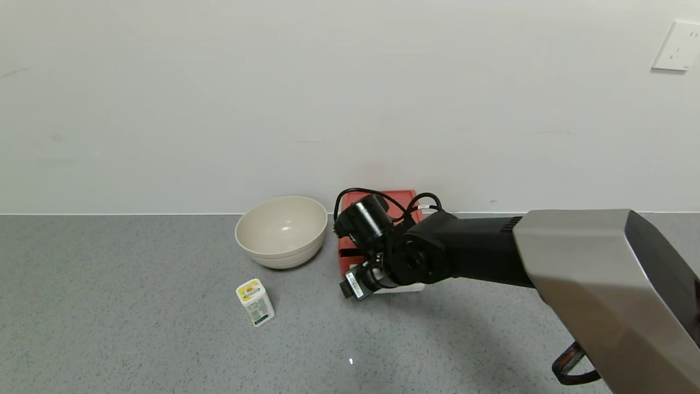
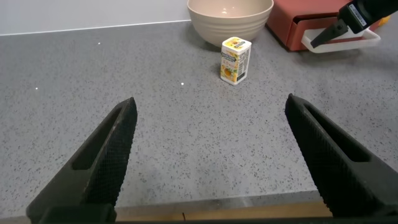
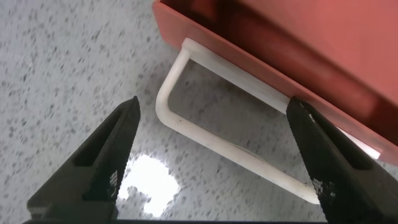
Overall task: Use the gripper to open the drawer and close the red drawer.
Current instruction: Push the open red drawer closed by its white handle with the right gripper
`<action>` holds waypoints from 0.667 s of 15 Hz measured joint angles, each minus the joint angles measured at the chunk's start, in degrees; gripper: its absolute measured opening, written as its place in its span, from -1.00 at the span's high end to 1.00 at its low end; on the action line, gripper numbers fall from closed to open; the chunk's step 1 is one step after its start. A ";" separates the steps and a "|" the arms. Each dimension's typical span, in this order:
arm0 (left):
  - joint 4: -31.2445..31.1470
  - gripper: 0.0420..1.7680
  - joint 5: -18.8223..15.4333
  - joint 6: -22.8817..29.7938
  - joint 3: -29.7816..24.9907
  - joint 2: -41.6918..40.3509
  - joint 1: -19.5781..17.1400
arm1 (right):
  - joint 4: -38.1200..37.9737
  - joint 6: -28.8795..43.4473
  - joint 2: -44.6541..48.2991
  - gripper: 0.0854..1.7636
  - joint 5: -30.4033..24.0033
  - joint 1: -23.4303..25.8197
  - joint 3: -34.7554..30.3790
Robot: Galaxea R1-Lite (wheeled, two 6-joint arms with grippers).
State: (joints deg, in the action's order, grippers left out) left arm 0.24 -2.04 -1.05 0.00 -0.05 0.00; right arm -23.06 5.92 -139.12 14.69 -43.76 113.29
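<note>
The salmon-red drawer unit (image 1: 403,198) stands at the wall, right of the bowl. Its sliding tray front (image 3: 261,59) carries the white loop handle (image 3: 205,140), which lies low over the counter and also shows in the head view (image 1: 407,288) and the left wrist view (image 2: 342,43). My right gripper (image 3: 212,106) is open and hangs just above the handle, one finger on each side of the loop, touching nothing. In the head view its wrist (image 1: 372,271) covers the tray front. My left gripper (image 2: 211,102) is open and empty, parked near the counter's front edge.
A cream bowl (image 1: 281,230) stands left of the drawer unit. A small white and yellow carton (image 1: 255,302) stands in front of the bowl. The grey speckled counter (image 1: 136,306) runs to the white wall; a socket (image 1: 677,46) is on it.
</note>
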 joint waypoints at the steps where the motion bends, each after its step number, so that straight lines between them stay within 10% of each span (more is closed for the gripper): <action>1: 0.00 -0.94 -0.05 0.00 0.00 0.00 0.00 | 1.02 -0.34 -0.13 -0.94 0.00 0.24 0.00; 10: 0.00 -0.94 -0.07 0.00 0.00 0.00 0.00 | 5.23 -1.50 -1.29 -0.94 -0.09 1.62 0.00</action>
State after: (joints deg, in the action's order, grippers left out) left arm 0.24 -2.11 -1.05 0.00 -0.05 0.00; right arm -17.83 4.43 -140.41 14.60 -42.14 113.29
